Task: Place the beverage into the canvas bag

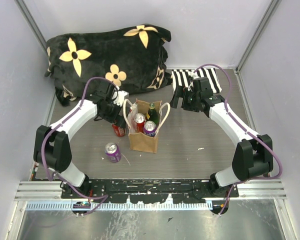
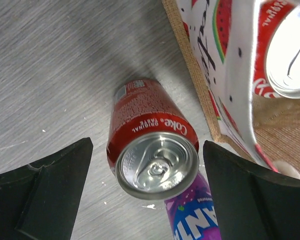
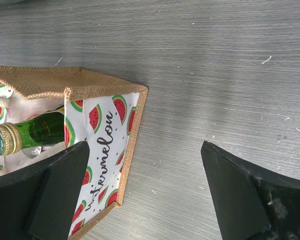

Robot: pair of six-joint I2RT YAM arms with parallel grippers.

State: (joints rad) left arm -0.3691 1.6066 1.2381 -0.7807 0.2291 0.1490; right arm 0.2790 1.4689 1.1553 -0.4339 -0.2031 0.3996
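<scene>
Coke can [image 2: 155,155] stands upright on the table [image 1: 195,145], just left of the canvas bag [image 1: 144,141], not yet inside. Left gripper [image 1: 114,111] hangs over it, jaws apart either side, no contact; likely lined up to grasp. Right gripper [image 1: 182,101], jaws wide apart, hovers by the bag's right side, maybe to steady it. Green bottle [image 1: 152,113] already sits in the bag.
</scene>
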